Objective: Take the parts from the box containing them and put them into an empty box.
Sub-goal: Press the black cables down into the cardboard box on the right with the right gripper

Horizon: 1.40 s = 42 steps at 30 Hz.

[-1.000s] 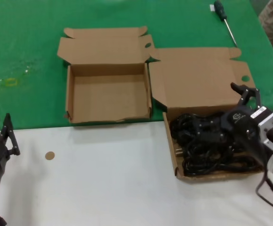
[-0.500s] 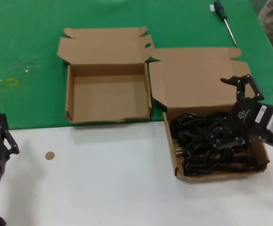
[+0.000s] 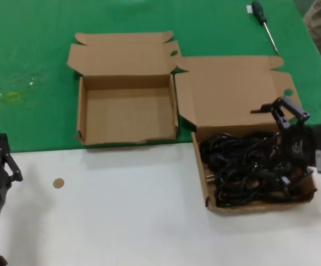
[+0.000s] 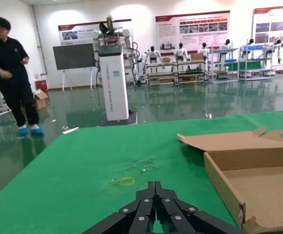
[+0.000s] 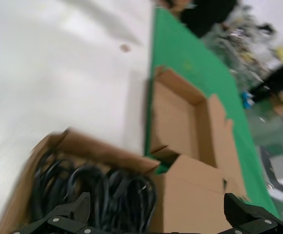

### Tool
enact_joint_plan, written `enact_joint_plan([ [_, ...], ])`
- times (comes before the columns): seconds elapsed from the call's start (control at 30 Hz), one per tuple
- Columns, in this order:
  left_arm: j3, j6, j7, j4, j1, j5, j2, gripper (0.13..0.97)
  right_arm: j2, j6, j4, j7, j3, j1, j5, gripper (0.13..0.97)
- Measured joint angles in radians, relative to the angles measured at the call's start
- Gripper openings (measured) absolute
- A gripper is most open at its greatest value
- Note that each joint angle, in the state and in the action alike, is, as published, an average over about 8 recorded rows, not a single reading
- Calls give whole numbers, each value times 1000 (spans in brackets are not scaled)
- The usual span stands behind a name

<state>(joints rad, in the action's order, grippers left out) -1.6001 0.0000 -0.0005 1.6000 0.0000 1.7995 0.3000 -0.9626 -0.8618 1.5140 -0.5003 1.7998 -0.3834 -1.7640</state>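
**Right arm swings back over the far side of the cord box**

The right gripper has shifted over the last second: it was over the right-hand part of the wider box, then swung round, and now it hangs above that box's far right corner, near where the lid meets the tray. Its body has drawn off toward the table's right edge. The black power cords lie in the same tangle as before, all of them inside the wider box, none lifted. To my eye this is the arm lining itself up for a grab, not carrying anything away, so the transfer has not begun.

The fingers stand wide apart, one reaching toward the lid, the other on the gripper's outer side. They hold nothing, and I cannot see them touching a cord; they appear to sit just above the heap. The right wrist view agrees: two dark fingertips spread wide, cords between and beyond them.

The narrower box sits just beside the wider one, on its left, open and with nothing in it. The left gripper waits at the table's near left edge, well apart from both boxes, fingers pressed together on nothing. A green-handled screwdriver lies off at the back.
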Motion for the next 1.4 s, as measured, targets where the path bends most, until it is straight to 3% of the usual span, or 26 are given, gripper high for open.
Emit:
enact_joint_plan([
  [0.37,0,0,0,0,0,0,0,152,-5,-146,-91,-204,54,-103,69,966],
  [0.97,0,0,0,0,0,0,0,152,61,-148,-176,-375,85,-151,129,943],
  [1.27,0,0,0,0,0,0,0,152,88,-140,-217,-413,87,-160,133,850],
  [1.4,0,0,0,0,0,0,0,152,95,-140,-236,-426,89,-164,135,767],
])
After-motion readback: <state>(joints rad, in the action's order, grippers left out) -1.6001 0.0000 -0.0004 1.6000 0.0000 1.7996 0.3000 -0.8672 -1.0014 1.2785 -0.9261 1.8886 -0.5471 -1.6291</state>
